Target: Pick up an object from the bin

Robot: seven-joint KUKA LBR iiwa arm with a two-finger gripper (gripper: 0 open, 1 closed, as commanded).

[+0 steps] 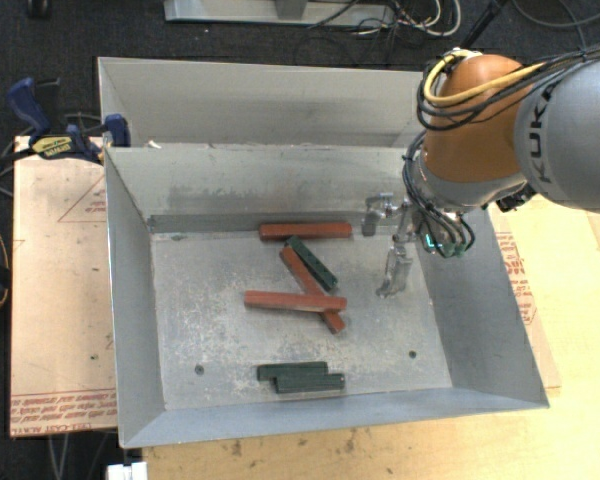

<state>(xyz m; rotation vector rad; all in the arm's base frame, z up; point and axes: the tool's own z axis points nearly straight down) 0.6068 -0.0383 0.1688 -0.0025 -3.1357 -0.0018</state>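
- furthest left in the bin (130, 268) is a long red-brown stick (280, 300), lying flat near the middle of the floor; looks like stiff painted wood, probably light, no give; I'd pinch it across its narrow width near the middle so it doesn't tip
- near the front wall sit two dark green blocks (300, 378), side by side and touching; same rigid stuff I reckon; being snug together makes it awkward to get round just one
- along the back there's a red-brown bar (305, 231), close to the foot of the rear wall; easy shape, but the wall crowds one side
- between those, a dark green block (315, 266) lies slantwise on a second red-brown stick (298, 268), whose lower end crosses the long stick's right end; the top one looks the freest pick, though smooth paint could slip
- the pincer (388, 288) hangs right of that crossed bunch, near it but apart, over bare floor; nothing in it that I can see; can't tell if it's released or clenched from this angle
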